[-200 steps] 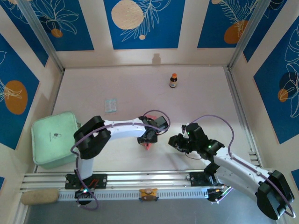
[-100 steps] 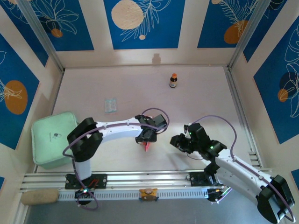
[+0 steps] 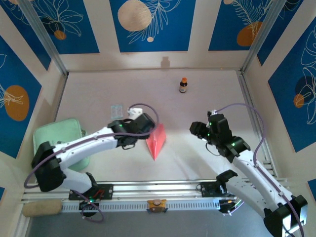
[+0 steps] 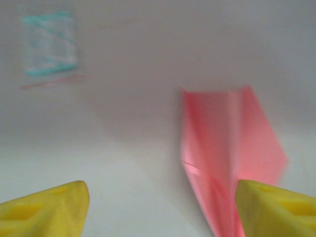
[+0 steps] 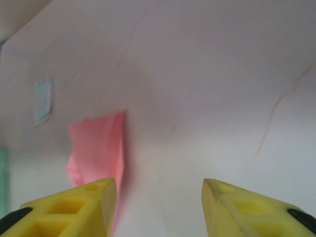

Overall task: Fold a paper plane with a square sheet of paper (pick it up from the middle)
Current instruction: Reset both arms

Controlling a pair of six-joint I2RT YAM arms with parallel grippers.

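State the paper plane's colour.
The paper plane is plain salmon pink, clearest in the left wrist view.

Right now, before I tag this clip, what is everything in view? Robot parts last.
paper plane: one, salmon-pink, mid-table between the arms
packet: one, pale bluish translucent, behind the left arm
bottle: one, brown with orange cap, upright near the far wall
case: one, mint green, left table edge, partly under the left arm
roll: one, beige, near-left corner by the rail
table: one, pale pinkish-white
left gripper: one, yellow fingers, open, beside the plane
right gripper: one, yellow fingers, open, right of the plane
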